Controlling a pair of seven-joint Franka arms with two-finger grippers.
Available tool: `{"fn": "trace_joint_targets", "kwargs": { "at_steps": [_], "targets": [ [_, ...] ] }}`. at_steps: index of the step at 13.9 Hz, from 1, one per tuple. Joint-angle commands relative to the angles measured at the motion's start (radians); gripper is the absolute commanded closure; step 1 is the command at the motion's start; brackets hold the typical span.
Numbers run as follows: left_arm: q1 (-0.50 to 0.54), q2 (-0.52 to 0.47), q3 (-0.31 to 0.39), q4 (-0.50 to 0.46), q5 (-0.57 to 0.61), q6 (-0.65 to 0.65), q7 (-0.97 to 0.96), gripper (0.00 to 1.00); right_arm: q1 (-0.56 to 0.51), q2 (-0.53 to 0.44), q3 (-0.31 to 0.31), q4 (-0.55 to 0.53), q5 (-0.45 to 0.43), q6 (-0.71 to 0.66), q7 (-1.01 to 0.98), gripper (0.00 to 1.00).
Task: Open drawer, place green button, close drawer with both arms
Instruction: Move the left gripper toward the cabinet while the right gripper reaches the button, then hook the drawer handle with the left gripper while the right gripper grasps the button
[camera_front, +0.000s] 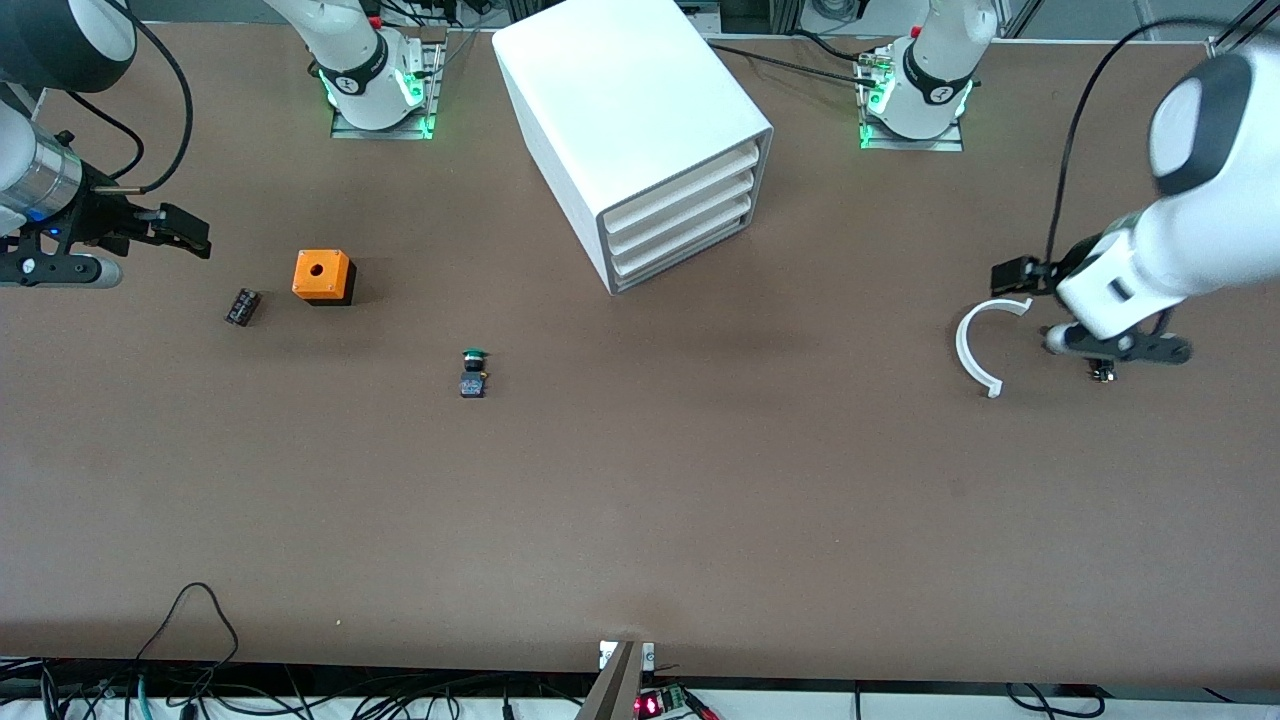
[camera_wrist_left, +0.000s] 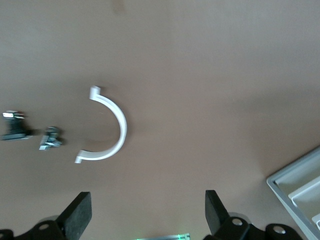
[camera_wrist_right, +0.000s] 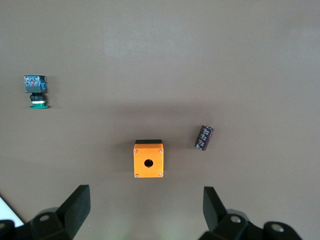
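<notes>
The white cabinet (camera_front: 630, 110) stands at the table's middle, close to the arms' bases. Its lowest drawer (camera_front: 690, 255) is shut, like the ones above it. The button (camera_front: 474, 372), green cap on a black body, lies on its side on the table nearer to the front camera than the cabinet; it also shows in the right wrist view (camera_wrist_right: 36, 91). My right gripper (camera_front: 185, 232) hangs open and empty in the air at the right arm's end of the table (camera_wrist_right: 145, 195). My left gripper (camera_front: 1015, 273) hangs open and empty at the left arm's end (camera_wrist_left: 147, 200).
An orange box with a hole (camera_front: 323, 276) and a small black part (camera_front: 242, 306) lie toward the right arm's end. A white curved strip (camera_front: 975, 345) and small metal bits (camera_front: 1102, 373) lie under the left gripper. A corner of the cabinet (camera_wrist_left: 300, 192) shows in the left wrist view.
</notes>
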Motion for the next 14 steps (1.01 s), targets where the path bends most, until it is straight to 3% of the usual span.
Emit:
{"fn": "trace_joint_targets", "kwargs": {
  "at_steps": [1, 4, 7, 10, 14],
  "targets": [
    [-0.005, 0.065, -0.001, -0.031, -0.131, 0.036, 0.046, 0.0, 0.005, 0.006, -0.003, 0.037, 0.019, -0.018, 0.003, 0.0],
    [-0.011, 0.118, -0.002, -0.181, -0.376, 0.158, 0.048, 0.0, 0.003, 0.021, -0.003, 0.051, 0.024, -0.013, -0.012, 0.0],
    [-0.071, 0.196, -0.019, -0.264, -0.62, 0.208, 0.074, 0.0, 0.005, 0.057, -0.003, 0.051, 0.08, -0.01, -0.014, 0.0],
    [-0.1, 0.245, -0.091, -0.351, -0.853, 0.266, 0.1, 0.0, 0.039, 0.101, -0.001, 0.056, 0.085, 0.031, -0.015, 0.0],
    [-0.186, 0.29, -0.153, -0.405, -0.923, 0.402, 0.161, 0.0, 0.088, 0.198, -0.001, 0.054, 0.085, 0.125, -0.012, 0.0]
  ]
}}
